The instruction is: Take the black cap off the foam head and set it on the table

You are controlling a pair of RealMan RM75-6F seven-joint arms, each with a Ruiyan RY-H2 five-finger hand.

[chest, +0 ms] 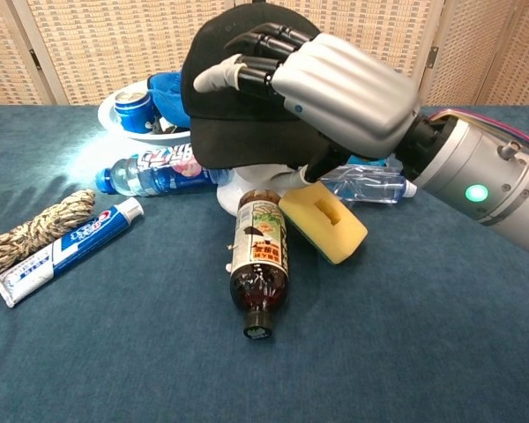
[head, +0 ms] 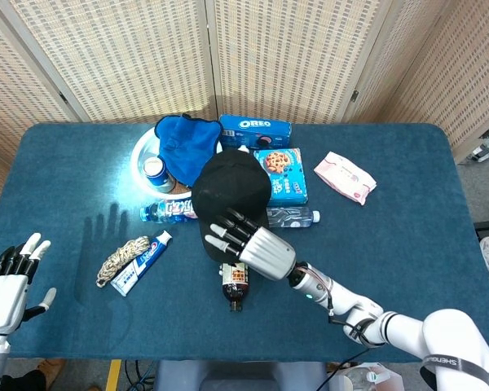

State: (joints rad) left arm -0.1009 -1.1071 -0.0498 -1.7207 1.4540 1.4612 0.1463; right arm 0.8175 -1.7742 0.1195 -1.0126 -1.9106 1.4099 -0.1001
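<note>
two hands to run, but only my right hand (chest: 322,75) is at work: it lies over the front of the black cap (head: 231,195), fingers (chest: 247,53) spread across the crown and the thumb tucked below the brim. i can't tell whether the brim is actually pinched yet. the cap sits on the foam head (chest: 251,181), of which only a white strip shows under the brim, in the middle of the table (head: 391,244). i judge this as the grasping step; next i need a firm pinch on the brim, then a lift up and clear before setting it on bare cloth. my left hand (head: 8,285) waits well apart at the near left corner, fingers apart, holding nothing. clutter crowds the base: a brown bottle (chest: 258,264) and a yellow sponge (chest: 326,225) lie just in front, a water bottle (chest: 154,172) and toothpaste (chest: 66,247) to the left, so the drop spot needs choosing with care
</note>
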